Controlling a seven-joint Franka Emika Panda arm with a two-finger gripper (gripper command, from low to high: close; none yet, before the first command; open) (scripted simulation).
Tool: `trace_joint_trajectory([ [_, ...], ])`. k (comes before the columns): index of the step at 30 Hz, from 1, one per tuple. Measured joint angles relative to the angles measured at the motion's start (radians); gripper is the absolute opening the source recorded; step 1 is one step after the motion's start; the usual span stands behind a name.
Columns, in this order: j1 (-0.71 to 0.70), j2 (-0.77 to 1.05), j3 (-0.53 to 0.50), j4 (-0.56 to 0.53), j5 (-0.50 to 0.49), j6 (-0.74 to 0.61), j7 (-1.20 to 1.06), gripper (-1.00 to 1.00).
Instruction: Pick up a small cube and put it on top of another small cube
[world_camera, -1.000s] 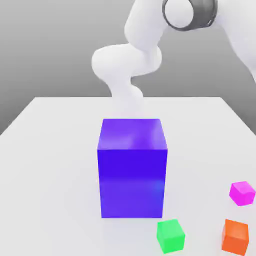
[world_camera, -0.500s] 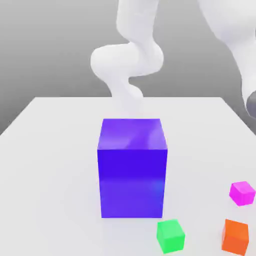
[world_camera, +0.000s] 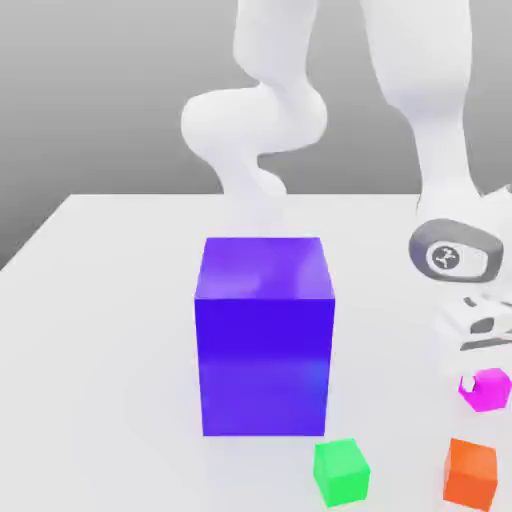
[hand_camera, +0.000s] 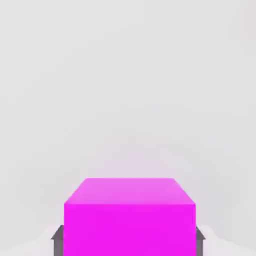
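Observation:
A small magenta cube rests on the white table at the exterior view's right. My gripper has come down over it from above and is shut on it. In the hand view the magenta cube sits between my two dark fingers, one against each side face. A small green cube and a small orange cube lie apart from it near the front edge.
A large blue block stands in the middle of the table, to the exterior view's left of my gripper. The white arm arches behind and above it. Open tabletop lies at the left and the back.
The arm swung down from high at the exterior view's right onto the magenta cube. The fingers closed on it. No cube has moved.

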Motion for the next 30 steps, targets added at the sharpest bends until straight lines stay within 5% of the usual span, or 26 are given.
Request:
trace_joint_trajectory([
  [7, -0.134, -0.185, 0.169, -0.053, 0.214, -0.123, -0.181, -1.0],
  [30, -0.51, -0.284, 0.161, -0.031, 0.343, -0.229, -1.167, -1.0],
])
